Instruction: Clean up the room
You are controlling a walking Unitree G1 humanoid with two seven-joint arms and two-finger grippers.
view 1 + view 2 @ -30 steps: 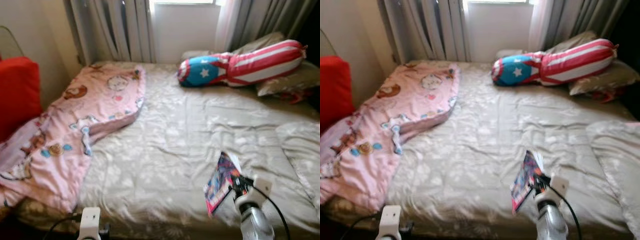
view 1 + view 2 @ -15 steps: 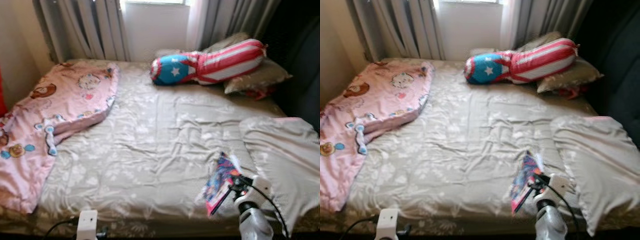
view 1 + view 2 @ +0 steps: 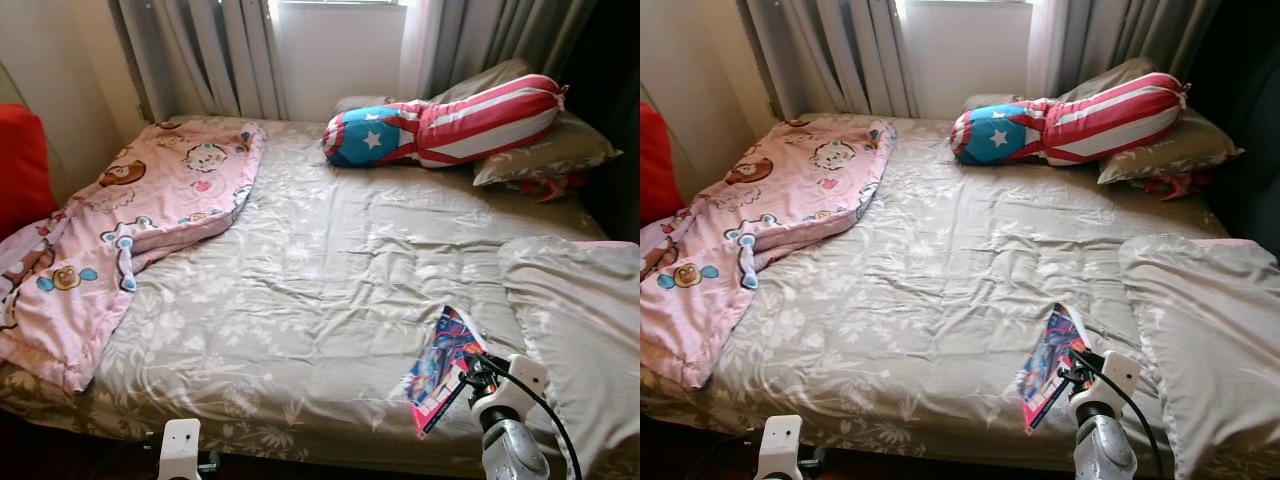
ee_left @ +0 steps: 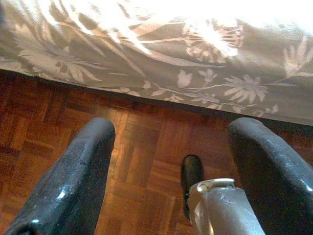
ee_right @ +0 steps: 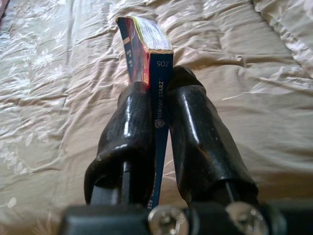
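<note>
My right gripper (image 3: 470,365) is shut on a colourful paperback book (image 3: 440,368), held over the near right part of the bed (image 3: 330,260). In the right wrist view both black fingers (image 5: 132,122) clamp the book (image 5: 155,63) by its blue spine, pages fanned above the grey floral sheet. My left gripper (image 4: 171,161) hangs low at the bed's near edge; its two fingers stand wide apart, open, over wooden parquet floor (image 4: 142,161).
A pink cartoon blanket (image 3: 120,230) lies crumpled on the bed's left side. A star-and-stripes bolster (image 3: 440,125) and pillows (image 3: 545,150) sit at the head, a grey pillow (image 3: 585,330) at the right. A red cushion (image 3: 20,170) stands at far left. Curtains (image 3: 220,55) hang behind.
The whole view has swung right and then back left, so the camera has moved. The right gripper still holds the book the same way.
</note>
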